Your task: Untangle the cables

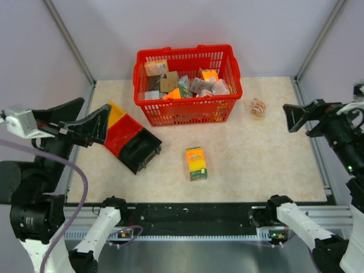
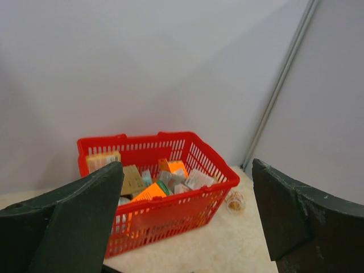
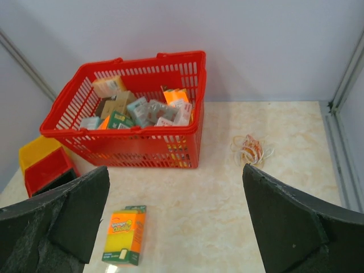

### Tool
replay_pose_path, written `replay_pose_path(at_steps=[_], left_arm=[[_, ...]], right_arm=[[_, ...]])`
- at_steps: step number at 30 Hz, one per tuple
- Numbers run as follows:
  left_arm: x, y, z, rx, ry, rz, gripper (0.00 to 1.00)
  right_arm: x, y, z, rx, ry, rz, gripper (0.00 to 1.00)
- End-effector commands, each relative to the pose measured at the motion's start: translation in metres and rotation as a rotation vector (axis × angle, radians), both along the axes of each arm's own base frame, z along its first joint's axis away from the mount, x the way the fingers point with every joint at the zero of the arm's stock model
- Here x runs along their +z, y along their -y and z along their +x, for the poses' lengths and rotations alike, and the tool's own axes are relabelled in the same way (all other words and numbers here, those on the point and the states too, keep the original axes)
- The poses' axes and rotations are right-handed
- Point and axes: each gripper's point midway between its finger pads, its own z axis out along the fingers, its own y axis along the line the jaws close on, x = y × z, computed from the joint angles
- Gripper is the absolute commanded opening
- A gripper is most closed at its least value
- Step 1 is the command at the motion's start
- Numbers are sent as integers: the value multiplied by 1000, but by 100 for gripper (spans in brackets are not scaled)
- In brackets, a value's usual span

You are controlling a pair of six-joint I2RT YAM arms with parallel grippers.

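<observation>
The cables [image 1: 256,107] are a small curled bundle of thin orange, tan and white wires lying on the table to the right of the red basket. They also show in the left wrist view [image 2: 234,201] and in the right wrist view [image 3: 250,150]. My left gripper [image 1: 96,104] is open and empty, raised at the left side of the table, far from the cables; its wide-apart jaws show in its own view [image 2: 186,170]. My right gripper [image 1: 300,115] is open and empty, raised at the right edge, a little right of the cables, also seen from its wrist [image 3: 175,168].
A red basket [image 1: 182,103] full of small boxes stands at the back centre. A yellow-green sponge box [image 1: 196,163] lies in the middle. Stacked yellow, red and black bins [image 1: 128,136] lie at the left under my left gripper. Walls and metal posts enclose the table.
</observation>
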Motion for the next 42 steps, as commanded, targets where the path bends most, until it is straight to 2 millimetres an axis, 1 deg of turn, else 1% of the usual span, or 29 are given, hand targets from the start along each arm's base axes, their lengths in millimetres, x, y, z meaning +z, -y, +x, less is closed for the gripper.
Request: replay_pose_path(at_steps=[1, 3, 5, 7, 8, 10, 13, 14, 15, 16, 17, 18, 21, 22, 23, 24, 25, 27, 29, 31, 32, 33, 34, 36, 37, 38, 39, 41, 42], left_arm=[[-37, 12, 18, -62, -111, 22, 98], [-61, 17, 29, -83, -183, 33, 98], [-86, 24, 35, -125, -253, 45, 98], [-110, 32, 40, -170, -317, 53, 99], [-121, 36, 41, -196, -343, 53, 98], [-137, 44, 38, -253, -377, 56, 98], [-158, 57, 34, -342, -432, 56, 98], [-164, 61, 31, -372, -451, 51, 98], [-170, 67, 27, -421, -468, 50, 99], [-175, 73, 23, -474, -466, 56, 99], [-181, 78, 20, -511, -479, 47, 99], [-187, 81, 19, -538, -491, 39, 99], [-205, 88, 17, -580, -523, 41, 99], [-209, 90, 16, -591, -527, 51, 99], [-213, 91, 16, -593, -535, 60, 99], [-215, 92, 15, -596, -537, 69, 99], [-217, 93, 13, -602, -540, 78, 99], [-219, 93, 9, -605, -541, 88, 99], [-224, 93, 6, -611, -559, 90, 98], [-230, 94, 4, -621, -584, 76, 98], [-232, 96, 3, -631, -595, 61, 98], [-233, 97, 2, -647, -606, 46, 97], [-234, 99, -2, -667, -615, 36, 97], [-234, 102, -6, -701, -635, 6, 96], [-235, 103, -8, -709, -640, -5, 95], [-238, 104, -9, -717, -652, -21, 95], [-242, 104, -9, -720, -660, -37, 94], [-254, 107, -8, -736, -687, -88, 92], [-270, 111, -5, -752, -722, -118, 91]], right_arm=[[-57, -31, 47, 87, -201, 38, 99], [-80, -46, 70, 129, -277, 61, 99], [-95, -61, 89, 170, -309, 101, 99], [-106, -67, 112, 158, -314, 142, 99], [-110, -63, 125, 113, -312, 155, 99], [-121, -49, 154, 1, -319, 151, 99], [-141, -17, 200, -167, -342, 191, 99], [-153, -3, 216, -218, -364, 225, 99], [-164, 17, 233, -273, -380, 280, 99], [-176, 24, 249, -293, -403, 309, 99], [-189, 43, 263, -354, -417, 328, 99], [-200, 53, 280, -381, -424, 335, 99], [-244, 74, 322, -433, -490, 392, 99], [-265, 77, 337, -425, -522, 405, 98], [-283, 80, 350, -426, -549, 405, 95], [-301, 78, 361, -403, -590, 401, 90], [-316, 76, 366, -386, -632, 395, 83], [-346, 72, 366, -368, -706, 390, 78], [-373, 71, 355, -379, -751, 373, 78], [-391, 68, 350, -358, -765, 342, 77], [-398, 65, 349, -339, -774, 325, 73], [-403, 62, 348, -318, -785, 316, 64], [-408, 60, 347, -303, -797, 312, 51], [-409, 53, 334, -291, -834, 310, 4], [-403, 47, 324, -281, -835, 306, 0], [-393, 38, 308, -277, -822, 288, 0], [-382, 28, 279, -277, -807, 280, 0], [-373, 0, 234, -208, -796, 315, 0], [-373, -21, 207, -148, -808, 344, 0]])
